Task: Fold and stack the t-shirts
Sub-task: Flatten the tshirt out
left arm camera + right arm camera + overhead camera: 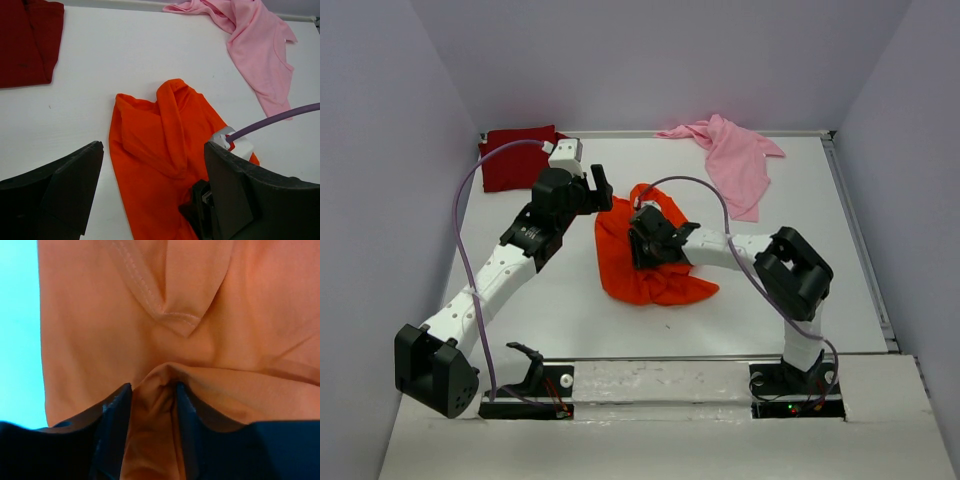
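The bright orange t-shirt (645, 262) lies crumpled at the table's middle; it also shows in the left wrist view (160, 150) and fills the right wrist view (150, 315). My right gripper (642, 238) is partly open around a ridge of the orange t-shirt (152, 395). My left gripper (598, 188) hangs open and empty just above and left of the orange shirt, jaws wide apart. The dark red t-shirt (515, 157) lies folded at the back left (27, 42). The light pink t-shirt (732, 160) lies loosely spread at the back right (255, 45).
Grey walls enclose the white table (820, 270) on three sides. A purple cable (470, 240) loops beside the left arm, another (720, 205) arches over the right arm. The arm bases stand at the near edge.
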Available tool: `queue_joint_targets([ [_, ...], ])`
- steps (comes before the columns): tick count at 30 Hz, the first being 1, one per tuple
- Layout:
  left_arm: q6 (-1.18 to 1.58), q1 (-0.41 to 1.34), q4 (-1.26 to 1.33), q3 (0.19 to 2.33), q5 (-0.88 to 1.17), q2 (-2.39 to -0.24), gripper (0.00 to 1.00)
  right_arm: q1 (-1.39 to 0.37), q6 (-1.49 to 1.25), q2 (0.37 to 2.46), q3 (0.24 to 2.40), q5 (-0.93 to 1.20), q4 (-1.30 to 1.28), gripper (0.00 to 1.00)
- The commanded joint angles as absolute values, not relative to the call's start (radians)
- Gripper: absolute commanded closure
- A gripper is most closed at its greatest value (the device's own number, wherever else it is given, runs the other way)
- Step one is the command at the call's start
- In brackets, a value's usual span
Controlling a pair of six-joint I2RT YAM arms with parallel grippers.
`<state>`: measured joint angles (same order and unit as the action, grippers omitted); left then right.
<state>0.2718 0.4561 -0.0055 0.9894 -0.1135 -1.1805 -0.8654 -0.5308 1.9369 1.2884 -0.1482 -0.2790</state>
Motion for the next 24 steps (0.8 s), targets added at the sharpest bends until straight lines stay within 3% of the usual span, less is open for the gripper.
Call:
queue_joint_targets([
  [1, 0.267, 0.453, 0.020, 0.997, -0.120, -1.157, 0.09, -0.871, -0.494, 1.803, 1.284, -0.169, -0.284, 0.47],
  [13, 0.268, 0.453, 0.023, 0.997, -0.112, -1.152, 0.09, -0.871, -0.563, 1.257, 0.895, -0.242, -0.361, 0.43],
  [24, 0.270, 0.453, 0.023, 0.994, -0.107, -1.163, 0.09, -0.871, -0.672, 1.224, 0.624, -0.244, -0.149, 0.45],
])
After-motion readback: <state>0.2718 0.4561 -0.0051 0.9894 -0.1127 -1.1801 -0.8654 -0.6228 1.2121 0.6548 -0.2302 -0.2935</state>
